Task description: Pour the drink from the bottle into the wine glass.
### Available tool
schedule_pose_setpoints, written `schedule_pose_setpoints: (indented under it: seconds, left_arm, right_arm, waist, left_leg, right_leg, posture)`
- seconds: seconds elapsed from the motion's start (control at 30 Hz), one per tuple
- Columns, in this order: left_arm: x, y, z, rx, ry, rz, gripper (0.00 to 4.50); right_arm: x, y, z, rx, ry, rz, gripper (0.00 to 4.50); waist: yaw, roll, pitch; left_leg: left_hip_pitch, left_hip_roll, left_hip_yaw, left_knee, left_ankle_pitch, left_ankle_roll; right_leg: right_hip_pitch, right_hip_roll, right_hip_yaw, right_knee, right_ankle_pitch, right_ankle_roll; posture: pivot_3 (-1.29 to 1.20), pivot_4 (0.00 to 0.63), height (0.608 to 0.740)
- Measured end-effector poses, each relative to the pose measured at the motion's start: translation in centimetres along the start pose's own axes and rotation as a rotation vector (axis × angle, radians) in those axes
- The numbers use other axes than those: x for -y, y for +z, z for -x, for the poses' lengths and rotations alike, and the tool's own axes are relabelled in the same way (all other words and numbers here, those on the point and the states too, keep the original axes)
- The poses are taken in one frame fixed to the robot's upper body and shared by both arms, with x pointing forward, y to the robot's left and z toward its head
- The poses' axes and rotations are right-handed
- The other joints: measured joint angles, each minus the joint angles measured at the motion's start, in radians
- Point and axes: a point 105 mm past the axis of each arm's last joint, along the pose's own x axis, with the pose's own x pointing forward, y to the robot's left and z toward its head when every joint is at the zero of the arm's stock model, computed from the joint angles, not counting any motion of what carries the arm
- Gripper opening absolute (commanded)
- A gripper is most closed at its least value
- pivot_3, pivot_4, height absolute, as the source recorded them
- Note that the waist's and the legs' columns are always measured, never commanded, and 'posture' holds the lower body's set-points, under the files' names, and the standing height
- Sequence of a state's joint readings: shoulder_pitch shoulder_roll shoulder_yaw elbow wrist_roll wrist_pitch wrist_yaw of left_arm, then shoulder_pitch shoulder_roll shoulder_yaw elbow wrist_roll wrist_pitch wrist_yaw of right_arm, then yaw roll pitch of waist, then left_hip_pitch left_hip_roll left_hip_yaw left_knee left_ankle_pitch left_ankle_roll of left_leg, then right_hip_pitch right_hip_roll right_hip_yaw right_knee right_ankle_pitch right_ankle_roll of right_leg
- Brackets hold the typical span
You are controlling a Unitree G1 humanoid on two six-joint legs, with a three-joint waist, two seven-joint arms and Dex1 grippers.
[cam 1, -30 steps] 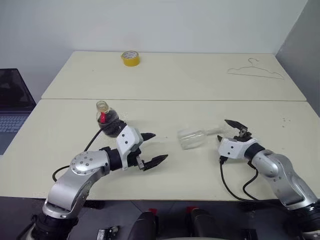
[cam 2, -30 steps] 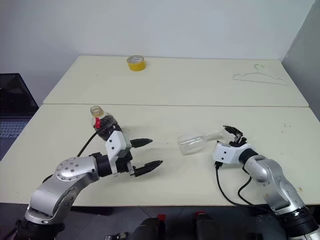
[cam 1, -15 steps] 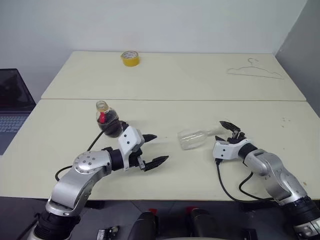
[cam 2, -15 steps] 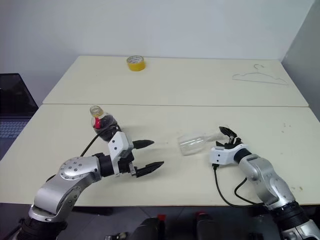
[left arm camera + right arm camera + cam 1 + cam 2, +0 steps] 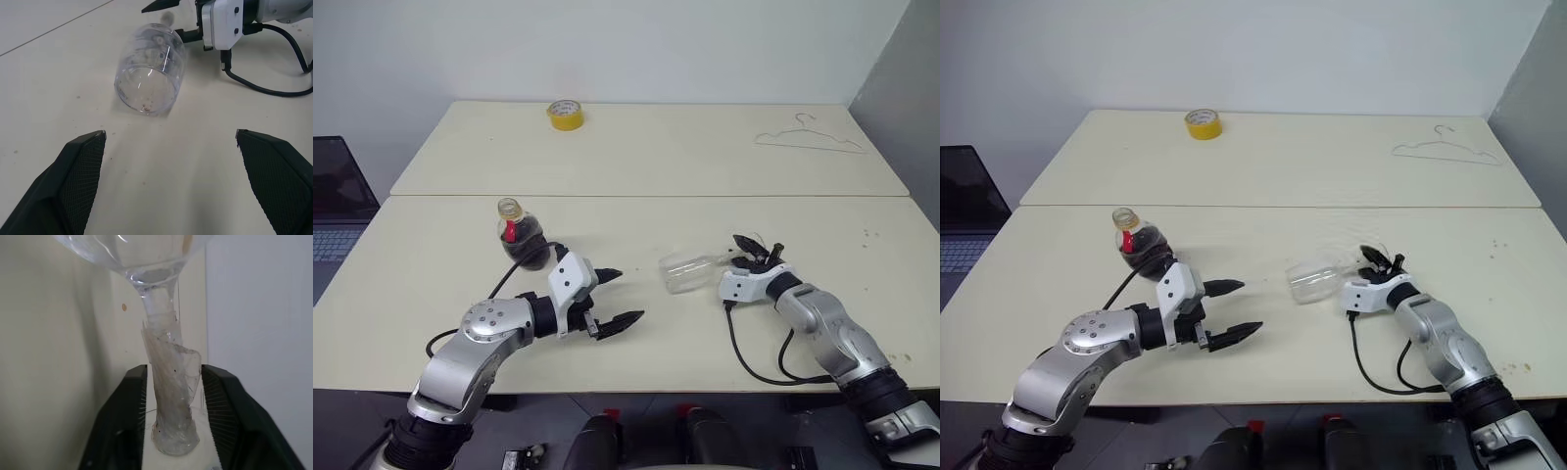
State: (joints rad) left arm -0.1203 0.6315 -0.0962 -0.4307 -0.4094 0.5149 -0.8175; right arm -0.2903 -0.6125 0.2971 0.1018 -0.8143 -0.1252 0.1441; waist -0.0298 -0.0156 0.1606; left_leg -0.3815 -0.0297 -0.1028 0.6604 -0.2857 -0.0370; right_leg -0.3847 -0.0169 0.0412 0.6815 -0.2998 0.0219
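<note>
Clear rounded wine glass [image 5: 689, 272] on side, stem taped.

No text, brand, number or sign can be read on anything here.
</note>
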Motion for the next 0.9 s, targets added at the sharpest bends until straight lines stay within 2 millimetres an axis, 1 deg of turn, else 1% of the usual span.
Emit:
schedule_pose_setpoints:
  seconds: [0.03, 0.07, 0.23, 0.33, 0.43, 0.53, 0.6, 0.67, 0.73, 0.77, 0.87, 0.9]
  left_arm:
    - [0.0, 0.0, 0.0, -0.001, 0.001, 0.001, 4.5]
    - [0.0, 0.0, 0.1, 0.0, 0.004, 0.002, 4.5]
    - [0.0, -0.5, 0.6, -0.005, 0.028, 0.029, 4.5]
    - [0.3, -0.2, 0.8, 0.006, 0.027, 0.034, 4.5]
    - [0.4, 0.3, 1.4, 0.025, 0.034, 0.034, 4.5]
    - [0.1, 0.1, 2.2, 0.031, 0.064, 0.052, 4.5]
    - [0.0, -0.3, 2.8, 0.03, 0.083, 0.067, 4.5]
    - [0.0, -0.5, 3.1, 0.035, 0.095, 0.066, 4.5]
    - [0.0, -0.3, 3.3, 0.045, 0.102, 0.055, 4.5]
    - [-0.1, -0.3, 3.4, 0.049, 0.108, 0.052, 4.5]
    - [-0.2, -0.2, 3.6, 0.06, 0.119, 0.044, 4.5]
    - [-0.2, -0.3, 3.7, 0.059, 0.119, 0.047, 4.5]
  right_arm:
    - [0.0, 0.0, 0.0, -0.001, -0.002, 0.0, 0.7]
    - [0.0, 0.0, 0.0, -0.001, -0.007, 0.002, 0.46]
    - [0.1, 0.0, 0.0, -0.004, -0.017, 0.002, 0.36]
    - [0.1, 0.0, 0.0, -0.005, -0.019, -0.002, 0.34]
    - [0.2, 0.0, -0.1, -0.007, -0.028, -0.058, 0.32]
    - [0.7, -0.1, -0.2, -0.008, -0.043, -0.15, 0.32]
    - [0.9, 0.1, -0.3, 0.002, -0.049, -0.226, 0.32]
    - [1.3, 0.7, -0.4, 0.028, -0.07, -0.329, 0.31]
    - [1.7, 1.8, -0.6, 0.073, -0.09, -0.446, 0.31]
    - [1.9, 2.3, -0.7, 0.097, -0.106, -0.531, 0.31]
    - [2.0, 4.4, -0.7, 0.191, -0.122, -0.776, 0.31]
    - [1.9, 4.9, -0.7, 0.217, -0.116, -0.827, 0.31]
  waist:
    - [0.0, 0.0, 0.0]
    - [0.0, 0.0, 0.0]
    - [-0.001, 0.0, 0.0]
    - [0.0, 0.0, 0.0]
    - [-0.003, 0.0, 0.0]
    - [-0.002, 0.0, 0.0]
    - [-0.002, 0.0, 0.0]
    - [-0.002, 0.0, 0.0]
    - [-0.002, 0.0, 0.0]
    - [-0.002, 0.0, 0.0]
    - [-0.002, 0.0, 0.0]
    - [-0.002, 0.0, 0.0]
  left_leg:
    - [0.0, 0.0, 0.0, 0.0, 0.0, 0.0]
    - [0.0, 0.0, 0.0, 0.0, 0.0, 0.0]
    - [0.0, 0.0, 0.0, 0.0, 0.0, 0.0]
    - [0.0, 0.0, 0.0, 0.0, 0.0, 0.0]
    - [0.0, 0.0, 0.0, 0.0, 0.0, 0.0]
    - [0.0, 0.0, 0.0, 0.0, 0.0, 0.0]
    - [0.0, 0.0, 0.0, 0.0, 0.0, 0.0]
    - [0.0, 0.001, 0.0, 0.0, 0.0, 0.0]
    - [0.0, 0.001, 0.0, 0.0, 0.0, 0.0]
    - [0.0, 0.001, 0.0, 0.0, 0.0, 0.0]
    - [0.0, 0.001, -0.001, 0.0, 0.0, 0.001]
    - [0.0, 0.001, 0.0, 0.0, -0.001, 0.002]
  right_leg:
    - [0.0, 0.0, 0.0, 0.0, 0.0, 0.0]
    - [0.0, 0.0, 0.0, 0.0, 0.0, 0.0]
    - [0.0, 0.0, 0.0, 0.0, 0.0, 0.0]
    - [0.0, 0.0, 0.0, 0.0, 0.0, 0.0]
    - [0.0, 0.0, 0.0, 0.0, 0.0, 0.0]
    - [0.0, 0.0, 0.0, 0.0, 0.0, 0.0]
    - [0.0, 0.0, 0.0, 0.0, 0.0, 0.0]
    - [0.0, 0.0, 0.0, 0.0, 0.0, 0.0]
    - [0.0, 0.0, 0.0, 0.0, 0.0, 0.0]
    - [0.0, 0.0, 0.0, 0.0, 0.0, 0.0]
    - [0.0, 0.0, 0.0, 0.0, 0.0, 0.0]
    - [0.0, 0.0, 0.0, 0.0, 0.0, 0.0]
  posture:
    - [0.0, 0.15, 0.74]
    - [0.0, 0.15, 0.74]
    - [0.0, 0.15, 0.74]
    - [0.0, 0.15, 0.74]
    - [0.0, 0.15, 0.74]
    - [0.0, 0.15, 0.74]
    - [0.0, 0.15, 0.74]
    - [0.0, 0.15, 0.74]
    - [0.0, 0.15, 0.74]
    - [0.0, 0.15, 0.74]
    - [0.0, 0.15, 0.74]
    - [0.0, 0.15, 0.74]
